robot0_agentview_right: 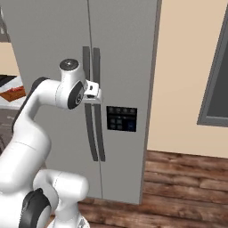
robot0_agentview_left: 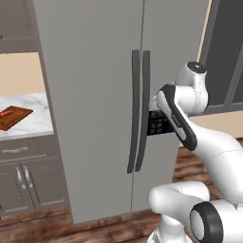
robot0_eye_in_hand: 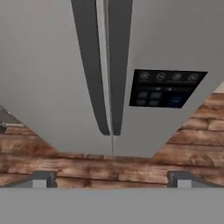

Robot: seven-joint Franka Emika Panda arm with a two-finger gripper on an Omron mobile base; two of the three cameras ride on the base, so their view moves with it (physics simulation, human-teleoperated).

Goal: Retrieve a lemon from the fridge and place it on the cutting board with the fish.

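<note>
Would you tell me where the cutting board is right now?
In the left base view, the cutting board lies on the marble counter at far left, beside the closed fridge.

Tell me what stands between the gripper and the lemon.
The fridge's two doors, both shut, handles side by side. The open gripper faces them without touching. No lemon shows.

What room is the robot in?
Most likely a kitchen: a tall grey fridge with both doors shut, a marble counter over cabinets, and a wooden cutting board with red fish on it.
</note>
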